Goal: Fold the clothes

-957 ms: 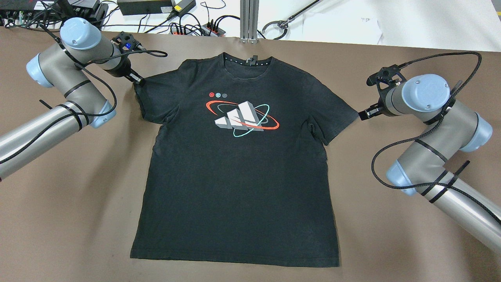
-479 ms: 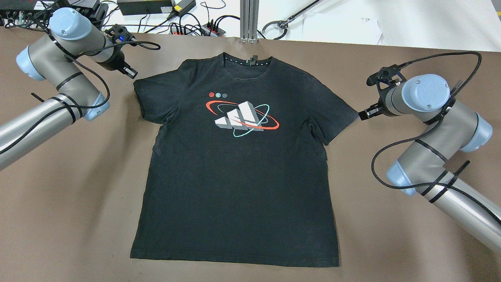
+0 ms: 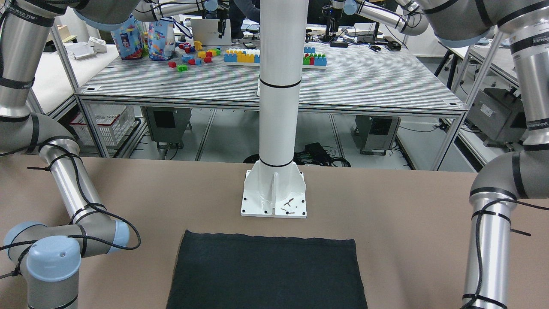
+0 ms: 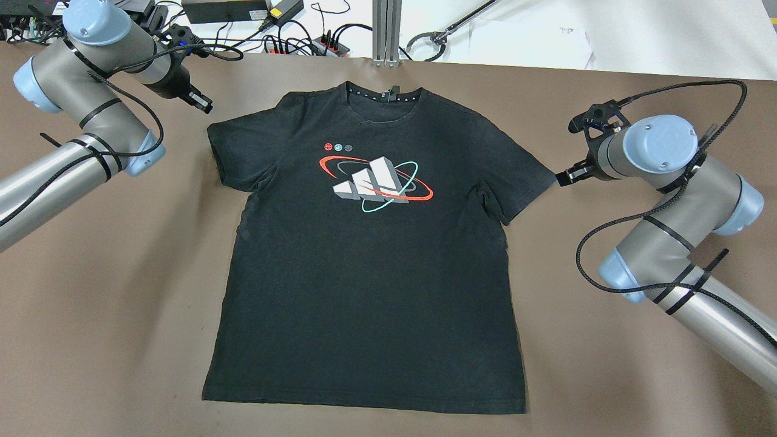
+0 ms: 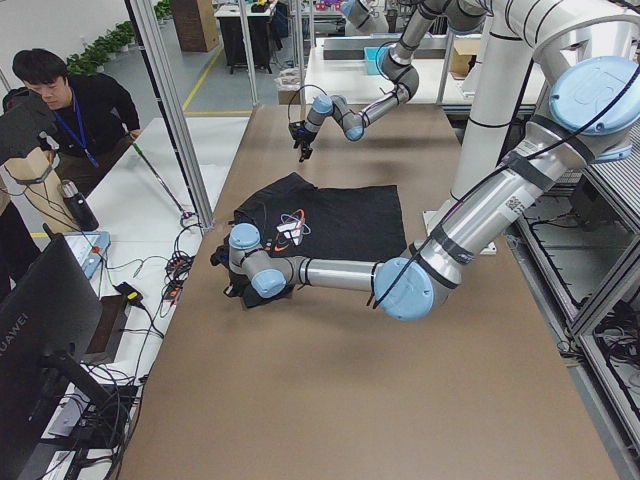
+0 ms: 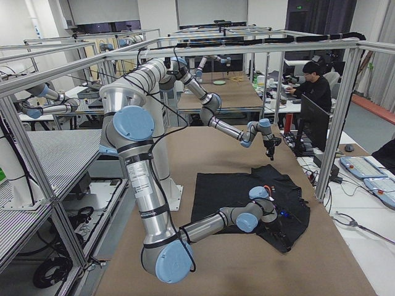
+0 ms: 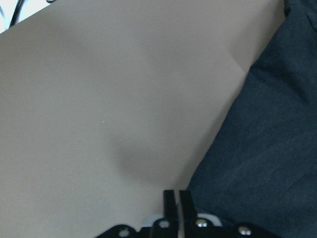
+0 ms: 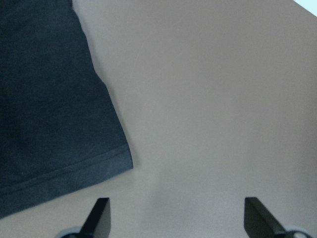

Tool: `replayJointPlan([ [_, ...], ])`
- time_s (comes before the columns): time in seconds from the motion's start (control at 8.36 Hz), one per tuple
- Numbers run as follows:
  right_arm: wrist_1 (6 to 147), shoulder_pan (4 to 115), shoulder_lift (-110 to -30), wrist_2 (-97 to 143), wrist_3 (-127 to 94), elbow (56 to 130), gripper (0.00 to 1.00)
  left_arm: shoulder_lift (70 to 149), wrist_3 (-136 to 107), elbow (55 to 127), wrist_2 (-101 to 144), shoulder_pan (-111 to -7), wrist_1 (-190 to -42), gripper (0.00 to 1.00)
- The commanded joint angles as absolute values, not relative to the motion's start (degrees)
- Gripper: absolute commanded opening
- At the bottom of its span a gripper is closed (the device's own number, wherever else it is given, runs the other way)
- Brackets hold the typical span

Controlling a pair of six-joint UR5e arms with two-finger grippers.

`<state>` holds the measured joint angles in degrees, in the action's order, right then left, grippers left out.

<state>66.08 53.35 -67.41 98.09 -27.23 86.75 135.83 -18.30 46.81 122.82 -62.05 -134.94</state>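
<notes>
The clothes are one black T-shirt [image 4: 364,261] with a red, white and teal print on the chest. It lies flat and face up on the brown table, collar toward the far edge. Its hem [image 3: 266,274] shows below the white pillar's base. My left gripper [image 4: 203,104] hovers just off the shirt's left sleeve, apart from it. In the left wrist view its fingers [image 7: 169,201] are pressed together, shut on nothing, with the sleeve [image 7: 267,148] to their right. My right gripper [image 4: 561,177] sits beside the right sleeve [image 8: 44,99], fingers [image 8: 99,213] wide apart, open.
A white pillar [image 3: 278,86] stands bolted to the table behind the hem. Cables and power strips [image 4: 303,42] lie beyond the far edge beside an aluminium post [image 4: 385,30]. A person [image 5: 75,100] sits at a desk past that edge.
My left gripper has drawn back up, off the left sleeve's edge. The shirt and the right arm have not moved.
</notes>
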Motion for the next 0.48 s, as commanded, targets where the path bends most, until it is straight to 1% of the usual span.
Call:
replayJointPlan([
  [0.0,66.1,53.3,-67.4,98.1,-27.2,86.7,0.95,136.1,-18.5,44.7,121.1,-61.1,-134.5,0.65],
  [0.36,66.1,53.3,-67.4,98.1,-27.2,86.7,0.95,136.1,-18.5,44.2,120.5,-60.3,-134.5,0.60],
])
